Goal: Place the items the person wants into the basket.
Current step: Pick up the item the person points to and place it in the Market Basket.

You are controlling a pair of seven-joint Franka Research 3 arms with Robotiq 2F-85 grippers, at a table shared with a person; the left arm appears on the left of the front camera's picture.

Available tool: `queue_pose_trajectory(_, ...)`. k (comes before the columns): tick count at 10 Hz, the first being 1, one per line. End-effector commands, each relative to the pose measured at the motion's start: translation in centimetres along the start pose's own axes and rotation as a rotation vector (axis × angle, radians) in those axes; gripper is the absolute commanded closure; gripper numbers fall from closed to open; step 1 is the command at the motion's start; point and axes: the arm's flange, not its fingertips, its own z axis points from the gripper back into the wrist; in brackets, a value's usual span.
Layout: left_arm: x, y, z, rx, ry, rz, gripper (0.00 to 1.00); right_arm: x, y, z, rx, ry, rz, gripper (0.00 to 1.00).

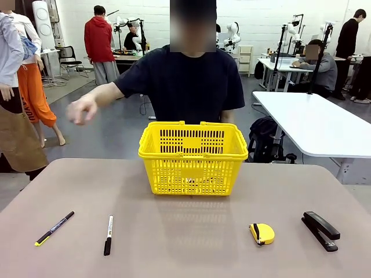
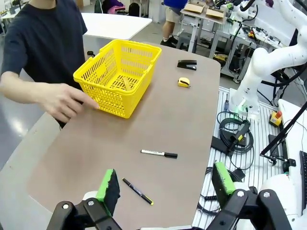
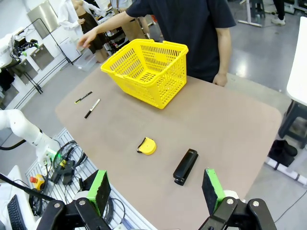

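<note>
Basket (image 1: 193, 174) (image 2: 112, 98) (image 3: 163, 88): you have one, yellow, with lattice sides, upright at the far middle of the worktop (image 1: 185, 249), directly in front of the person (image 1: 185, 81). One small yellowish object (image 2: 126, 84) lies on its floor; it is too small to identify.

Loose items on the worktop, four in all:
- One thin black pen (image 1: 54, 228) (image 2: 137, 191) (image 3: 83, 97) with a yellow-green end, on the robot's near left.
- One black-and-white marker (image 1: 108, 234) (image 2: 159, 153) (image 3: 92, 108), just beside the pen and apart from it, nearer the middle.
- One yellow tape measure (image 1: 262, 233) (image 2: 183, 82) (image 3: 146, 146), near right.
- One black stapler (image 1: 320, 230) (image 2: 187, 64) (image 3: 185, 166), beside the tape measure, towards the right edge.

All four lie well apart from the basket.

The person holds one hand (image 1: 81, 110) (image 2: 64, 103) (image 3: 86, 38) out in the air on the pen-and-marker side of the basket. The other hand (image 3: 220, 79) is at the far worktop edge.

You see the left pincer (image 2: 165, 184) released, with nothing between its green pads. The right pincer (image 3: 155, 188) is likewise released and grasps nothing. Both hang above the near side of the worktop.
</note>
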Motion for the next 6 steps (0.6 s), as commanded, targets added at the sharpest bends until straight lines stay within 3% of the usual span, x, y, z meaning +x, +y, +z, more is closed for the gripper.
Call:
queue_pose_trajectory(1,0.10,0.07,0.19,-0.007,-0.012,-0.026,0.00,0.38,-0.02,-0.04,0.021,-0.031,0.012,0.00)
queue_pose_trajectory(6,0.10,0.07,0.19,-0.007,-0.012,-0.026,0.00,0.38,-0.02,-0.04,0.021,-0.031,0.012,0.00)
